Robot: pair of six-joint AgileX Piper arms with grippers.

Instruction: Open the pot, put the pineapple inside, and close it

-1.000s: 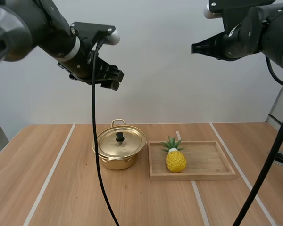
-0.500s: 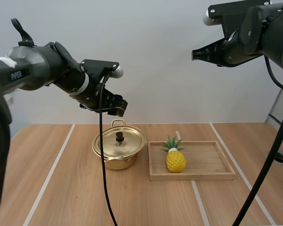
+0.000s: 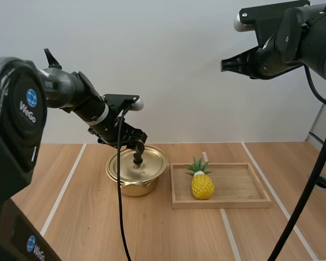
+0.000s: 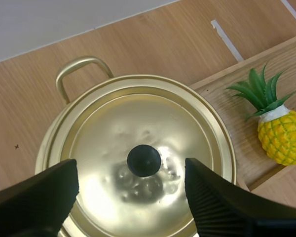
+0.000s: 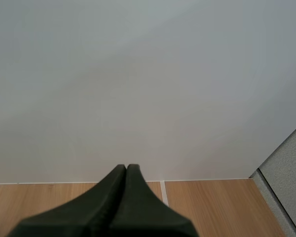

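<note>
L jaws hovering spread over pot (image 3: 130, 187), lid on, knob (image 4: 143, 160) sitting centred btwn them, just below. Pot sitting mid-bench nr far edge; pineapple (image 3: 202, 184) lying in tray (image 3: 244, 190) beside it. R jaws pressed together, high, farther off.

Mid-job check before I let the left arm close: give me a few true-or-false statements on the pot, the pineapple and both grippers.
1. The round gold lid sits on the gold metal pot. True.
2. The left gripper is shut on the lid's black round knob. False: its fingers stand open, one on each side of the knob, apart from it.
3. The yellow pineapple with green leaves lies in the pot. False: it lies in the shallow wooden tray beside the pot.
4. The right gripper is shut on nothing, high above the wooden table. True.
</note>
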